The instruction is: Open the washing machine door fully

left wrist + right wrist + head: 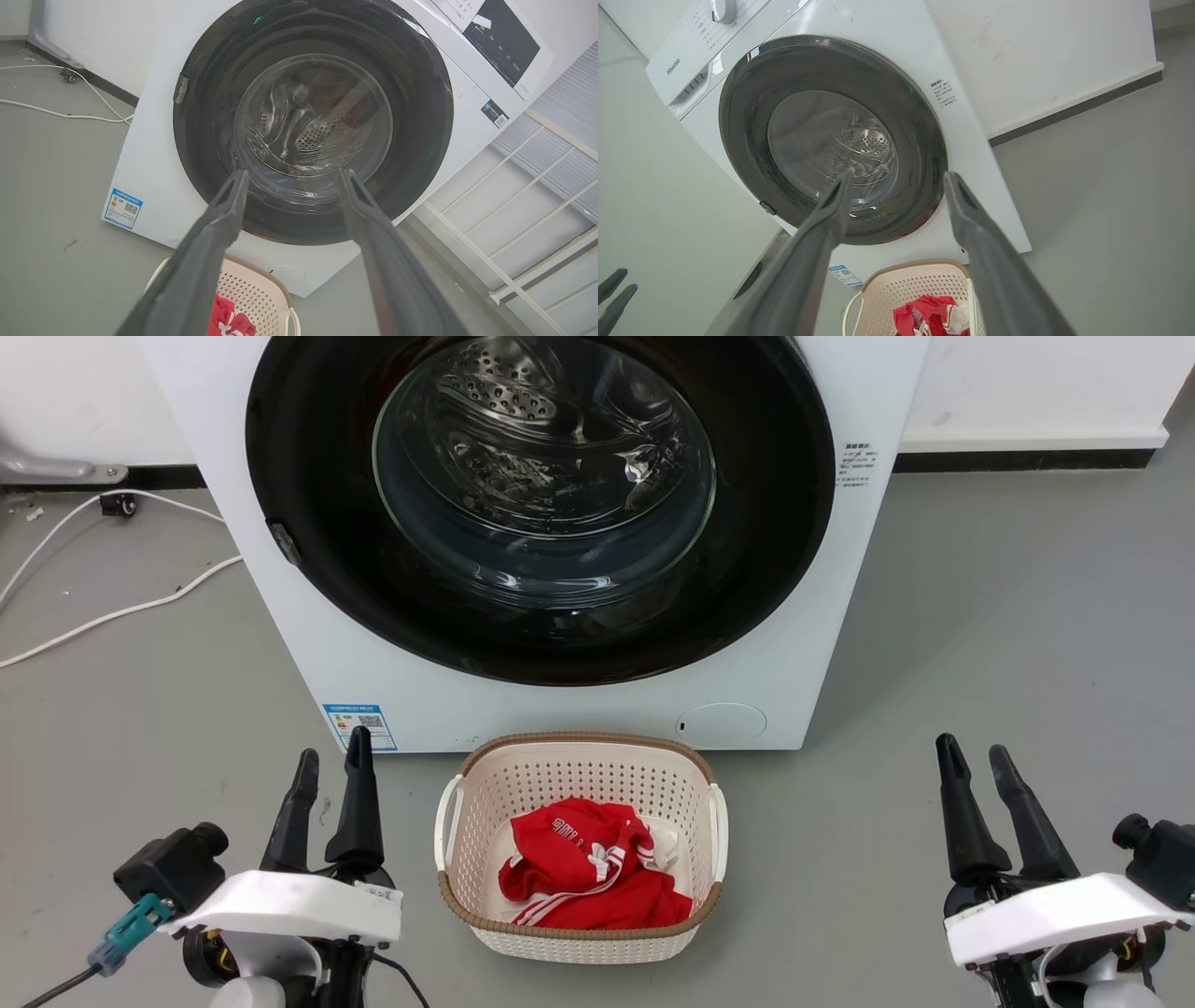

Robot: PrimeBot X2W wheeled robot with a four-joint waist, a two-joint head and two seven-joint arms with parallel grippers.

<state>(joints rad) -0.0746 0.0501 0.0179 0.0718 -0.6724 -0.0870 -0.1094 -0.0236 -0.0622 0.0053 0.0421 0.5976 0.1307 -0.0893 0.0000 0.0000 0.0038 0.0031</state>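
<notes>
The washing machine door [766, 523] is shut, left gripper [331, 751] and right gripper [971, 747] spread empty, and that basket [583, 739] below could snag a reaching arm.

You have one washing machine [560, 714], one washing machine door [541, 495], one laundry basket [579, 775] and one red garment [588, 882].

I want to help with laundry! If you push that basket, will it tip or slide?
Probably slide: the basket sits low and wide on the smooth floor. It is likely light, with perforated walls and only one red garment inside. That looks crumpled, so it would probably flop if lifted.
</notes>
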